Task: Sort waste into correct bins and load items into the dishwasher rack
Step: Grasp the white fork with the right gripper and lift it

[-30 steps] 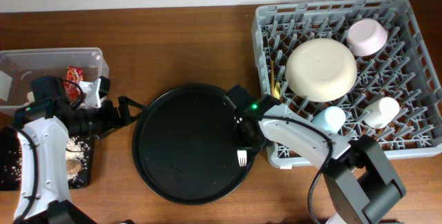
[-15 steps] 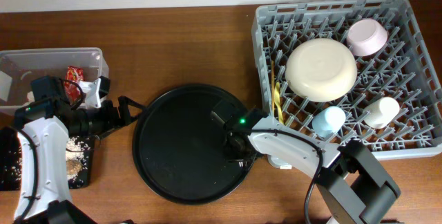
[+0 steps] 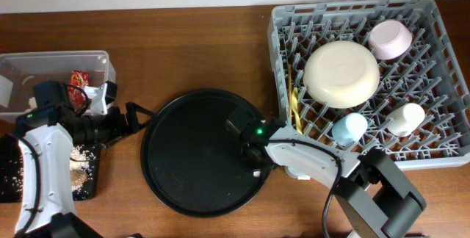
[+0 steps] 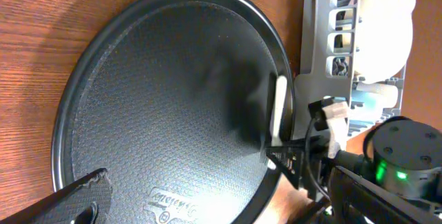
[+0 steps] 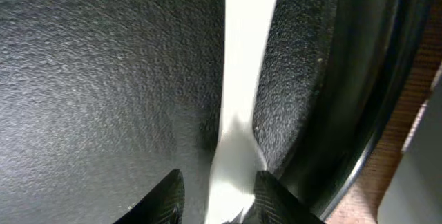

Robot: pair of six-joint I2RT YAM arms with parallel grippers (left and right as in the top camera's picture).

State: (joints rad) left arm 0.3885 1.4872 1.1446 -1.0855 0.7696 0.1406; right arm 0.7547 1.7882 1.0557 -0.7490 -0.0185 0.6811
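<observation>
A wooden worktop [image 3: 183, 40] seen from above carries everything. A large square grey dishwasher rack [image 3: 440, 153] fills its right side up to the far edge. A large round black tray [image 3: 183, 157] sits mid-worktop, towards the near edge.

Inside the rack, a large cream plate [image 3: 341, 74] rests near the centre. A pink bowl [image 3: 390, 40] is by the rack's far right corner. A light blue cup [image 3: 349, 128] and a small cream cup [image 3: 406, 118] stand along its near edge. A thin yellow utensil [image 3: 295, 102] lies along its left edge.

At the worktop's left edge is a clear plastic tub [image 3: 44, 60] holding a small red wrapper [image 3: 78, 80]. Nearer the front, a shallow black rectangular tray [image 3: 9, 175] holds white grains.

The left gripper [image 3: 134, 117] hovers just beside the round tray's left rim, fingers spread wide and empty.

The right gripper [image 5: 217, 196] is down on the round tray's right edge. Its fingers [image 5: 166, 193] stand apart on either side of a white plastic fork [image 5: 248, 44]. The fork lies flat just inside the rim, with a dark gap between it and one finger.
</observation>
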